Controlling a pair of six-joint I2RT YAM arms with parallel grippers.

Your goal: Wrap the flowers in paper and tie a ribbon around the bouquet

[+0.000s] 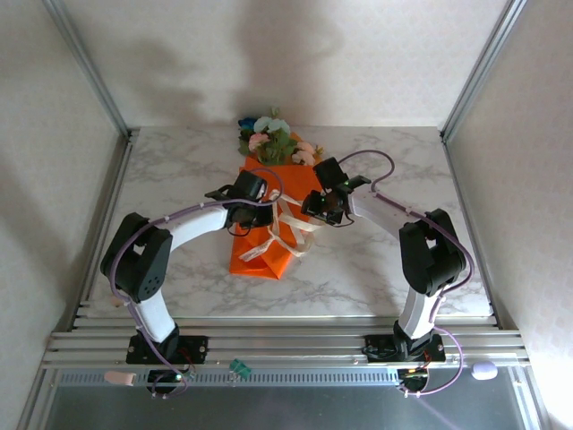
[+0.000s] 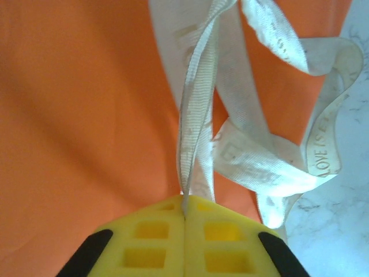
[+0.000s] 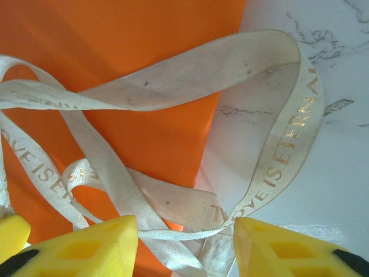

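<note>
The ribbon (image 2: pixel 196 115) is pinched in the left gripper (image 2: pixel 184 210); right gripper (image 3: pixel 185 228) seemingly open

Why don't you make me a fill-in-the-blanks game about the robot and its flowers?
1. The left gripper is pinched shut on the cream ____.
2. The colour of the paper wrapped around the flowers is ____.
3. The right gripper has its jaws ____.
Missing words: ribbon; orange; open.
</note>
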